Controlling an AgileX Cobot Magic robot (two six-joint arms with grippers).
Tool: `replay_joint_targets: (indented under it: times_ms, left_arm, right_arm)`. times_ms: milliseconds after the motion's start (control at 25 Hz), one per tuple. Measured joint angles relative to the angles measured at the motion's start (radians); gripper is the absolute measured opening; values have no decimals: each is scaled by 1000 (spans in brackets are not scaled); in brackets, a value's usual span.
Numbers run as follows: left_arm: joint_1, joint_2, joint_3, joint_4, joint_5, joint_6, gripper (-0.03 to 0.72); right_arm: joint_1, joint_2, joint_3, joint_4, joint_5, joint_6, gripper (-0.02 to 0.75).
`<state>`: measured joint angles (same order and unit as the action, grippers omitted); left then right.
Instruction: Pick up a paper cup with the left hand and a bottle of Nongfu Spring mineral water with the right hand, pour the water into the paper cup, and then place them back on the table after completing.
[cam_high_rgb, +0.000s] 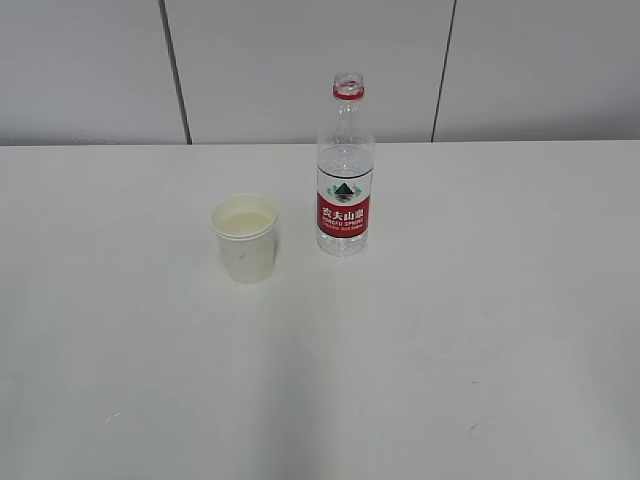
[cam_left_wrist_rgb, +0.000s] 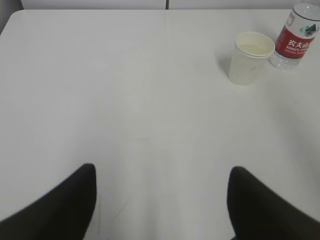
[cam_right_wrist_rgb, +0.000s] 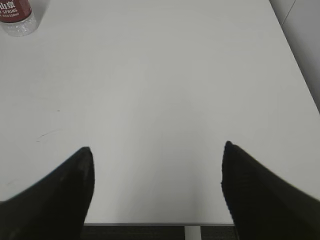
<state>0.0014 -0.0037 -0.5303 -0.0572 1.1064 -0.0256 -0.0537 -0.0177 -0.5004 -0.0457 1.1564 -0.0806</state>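
A white paper cup (cam_high_rgb: 245, 238) stands upright on the white table (cam_high_rgb: 450, 350), with liquid showing inside. It also shows in the left wrist view (cam_left_wrist_rgb: 250, 57). Just right of it stands an uncapped clear water bottle (cam_high_rgb: 344, 170) with a red label; it also shows in the left wrist view (cam_left_wrist_rgb: 296, 37) and the right wrist view (cam_right_wrist_rgb: 17, 17). My left gripper (cam_left_wrist_rgb: 162, 172) is open and empty, well short of the cup. My right gripper (cam_right_wrist_rgb: 157, 152) is open and empty over the table's near edge, far from the bottle. Neither arm shows in the exterior view.
A grey panelled wall (cam_high_rgb: 300, 60) runs behind the table. The table's right edge (cam_right_wrist_rgb: 295, 60) and its near edge (cam_right_wrist_rgb: 150, 223) show in the right wrist view. Faint scuff marks (cam_high_rgb: 470, 425) lie on the tabletop.
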Motion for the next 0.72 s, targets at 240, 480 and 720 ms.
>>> replay_joint_targets:
  times_ms: [240, 480, 720]
  left_arm:
    - [0, 0, 0, 0, 0, 0, 500]
    - [0, 0, 0, 0, 0, 0, 500]
    - [0, 0, 0, 0, 0, 0, 500]
  right_arm:
    - [0, 0, 0, -2, 0, 0, 587]
    - [0, 0, 0, -2, 0, 0, 587]
    - [0, 0, 0, -2, 0, 0, 587]
